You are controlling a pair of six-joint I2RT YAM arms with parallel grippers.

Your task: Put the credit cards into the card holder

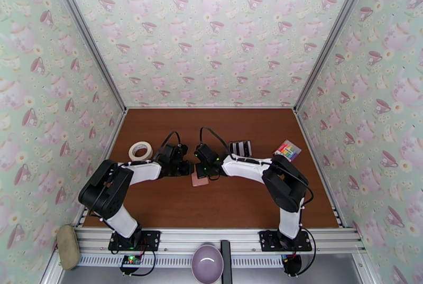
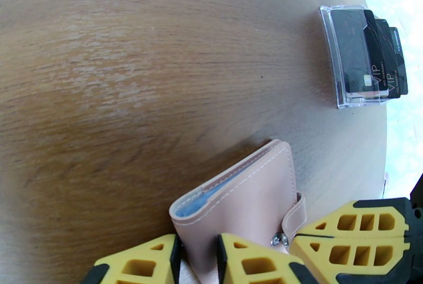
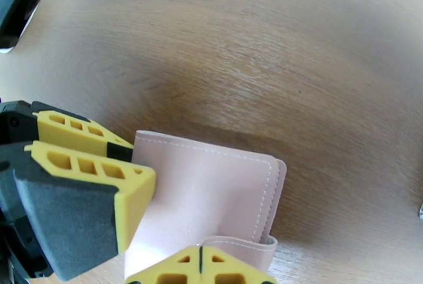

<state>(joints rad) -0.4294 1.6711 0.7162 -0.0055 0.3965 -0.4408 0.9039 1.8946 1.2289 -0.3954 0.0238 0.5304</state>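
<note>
Here the left gripper [image 2: 196, 261] was clamped on the holder's [image 2: 248, 195] edge. The right gripper [image 3: 200, 256], jaws together, sat at the holder's tab [image 2: 293, 217]; cards [image 2: 370, 57] stood well beyond it.

Teacup-patterned walls [image 1: 211, 31] enclose a brown wooden table [image 1: 222, 208], evenly lit.

You see a pale pink card holder [image 2: 248, 200] lined pale blue, black credit cards [image 2: 365, 52], yellow fingers [image 2: 254, 264], a brown wood-grain table [image 1: 238, 205] and pale green walls [image 1: 211, 31] printed with pink teacups.
</note>
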